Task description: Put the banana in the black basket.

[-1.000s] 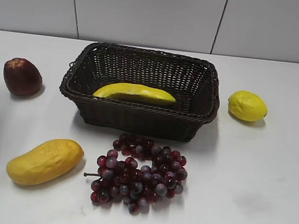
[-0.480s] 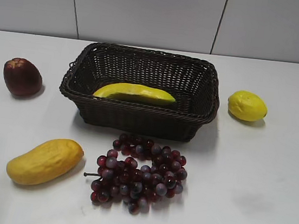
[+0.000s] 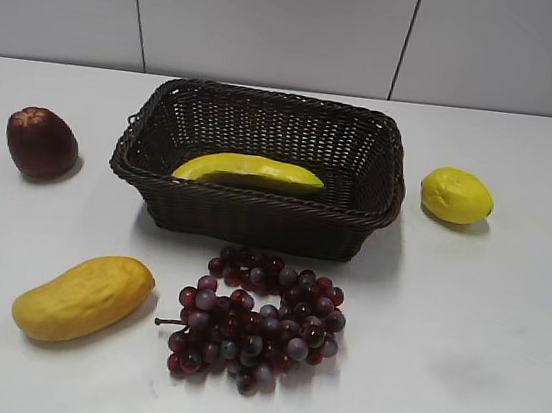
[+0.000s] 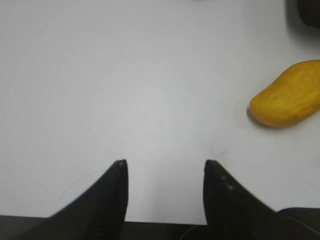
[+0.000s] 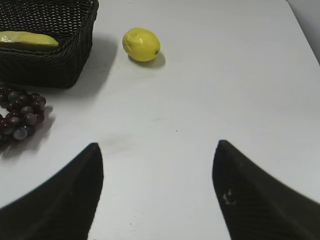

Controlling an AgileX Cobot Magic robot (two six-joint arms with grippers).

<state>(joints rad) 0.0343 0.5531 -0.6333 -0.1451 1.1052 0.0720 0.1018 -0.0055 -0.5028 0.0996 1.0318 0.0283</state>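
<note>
The pale-yellow banana (image 3: 249, 171) lies inside the black basket (image 3: 255, 209) at the back middle of the table. The right wrist view shows the banana (image 5: 27, 39) in the basket (image 5: 50, 62) at the top left. Neither gripper shows in the exterior view. My left gripper (image 4: 165, 162) is open and empty over bare white table. My right gripper (image 5: 157, 145) is open and empty over bare table, well apart from the basket.
A yellow-orange mango-like fruit (image 3: 84, 297) lies front left, also in the left wrist view (image 4: 287, 101). Dark red grapes (image 3: 257, 322) lie in front of the basket. A lemon (image 3: 456, 195) sits right of it, a dark red fruit (image 3: 40, 141) left.
A faint shadow at the exterior view's left edge has gone. The fruit and basket have not moved.
</note>
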